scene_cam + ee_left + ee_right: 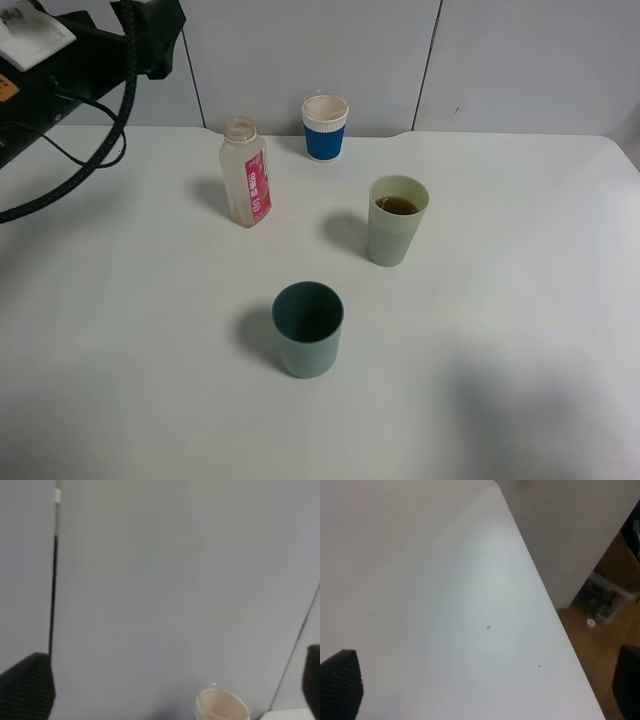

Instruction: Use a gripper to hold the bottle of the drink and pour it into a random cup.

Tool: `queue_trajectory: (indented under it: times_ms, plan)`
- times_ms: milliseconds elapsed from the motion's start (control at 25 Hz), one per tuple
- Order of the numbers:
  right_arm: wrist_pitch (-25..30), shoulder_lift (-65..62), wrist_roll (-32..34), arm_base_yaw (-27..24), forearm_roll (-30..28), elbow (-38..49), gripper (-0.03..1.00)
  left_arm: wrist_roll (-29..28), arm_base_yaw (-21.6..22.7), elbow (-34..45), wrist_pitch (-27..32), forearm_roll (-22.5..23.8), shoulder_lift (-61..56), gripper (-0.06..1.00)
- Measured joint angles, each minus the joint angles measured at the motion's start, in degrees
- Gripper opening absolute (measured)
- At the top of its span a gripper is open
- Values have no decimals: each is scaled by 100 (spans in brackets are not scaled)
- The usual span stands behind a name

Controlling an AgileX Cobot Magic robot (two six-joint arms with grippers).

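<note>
The bottle point(246, 172) stands upright and uncapped at the back left of the table, clear with a pink label, and no brown liquid shows in it. The tall pale yellow-green cup point(396, 220) stands right of it with brown liquid inside. My left arm point(90, 45) is raised at the top left, well away from the bottle. The left gripper point(170, 682) is open and empty and faces the wall. The right gripper point(485, 682) is open and empty over bare table near the right edge. It does not show in the exterior high view.
A dark teal cup point(308, 328) stands near the front middle. A blue-and-white paper cup point(325, 127) stands at the back by the wall, and its rim shows in the left wrist view point(222, 706). The table edge point(547, 597) drops to the floor on the right.
</note>
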Motion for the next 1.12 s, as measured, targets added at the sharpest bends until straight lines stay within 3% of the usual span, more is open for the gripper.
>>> queue_trajectory:
  times_ms: [200,400,800,1120]
  plan:
    - [0,0,0,0,0,0,100,405,15,161,275,-146,-650,98]
    - [0,0,0,0,0,0,100,653,243,161,972,-138,-1520,98]
    - [0,0,0,0,0,0,100,684,882,272,3072,273,-3528,96]
    - [0,0,0,0,0,0,100,479,1361,413,4712,333,-4874,96]
